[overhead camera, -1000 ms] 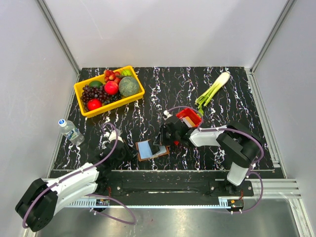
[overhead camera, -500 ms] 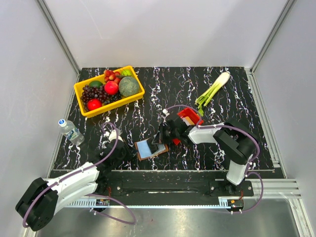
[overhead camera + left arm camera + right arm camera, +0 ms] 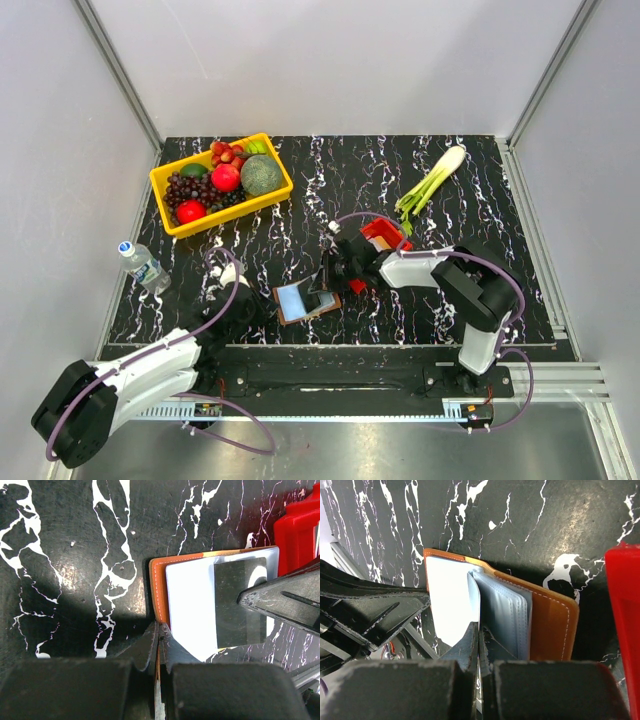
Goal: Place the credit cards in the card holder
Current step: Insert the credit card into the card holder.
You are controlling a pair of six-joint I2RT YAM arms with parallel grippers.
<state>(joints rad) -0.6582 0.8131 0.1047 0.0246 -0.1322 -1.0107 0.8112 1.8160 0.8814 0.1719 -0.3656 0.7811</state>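
Note:
The brown card holder (image 3: 298,302) lies open near the table's front, with pale blue sleeves inside. My left gripper (image 3: 270,304) is shut on its left edge; the left wrist view shows the jaws (image 3: 159,630) pinching the orange leather (image 3: 160,580). My right gripper (image 3: 323,288) is shut on one thin sleeve of the open holder, held on edge. This sleeve looks dark in the left wrist view (image 3: 240,605). In the right wrist view it is edge-on (image 3: 476,595) above the gripper (image 3: 479,630), beside the other sleeves and the cover (image 3: 550,625).
A red plastic bin (image 3: 383,237) stands just behind the right gripper and also shows in the wrist views (image 3: 300,530) (image 3: 625,630). A yellow fruit basket (image 3: 230,212) is at the back left, a water bottle (image 3: 142,265) at the left edge, a green onion (image 3: 430,183) at the back right.
My right gripper has moved a little left with the sleeve, closer over the open holder. The holder has shifted slightly left. The left arm has barely moved.

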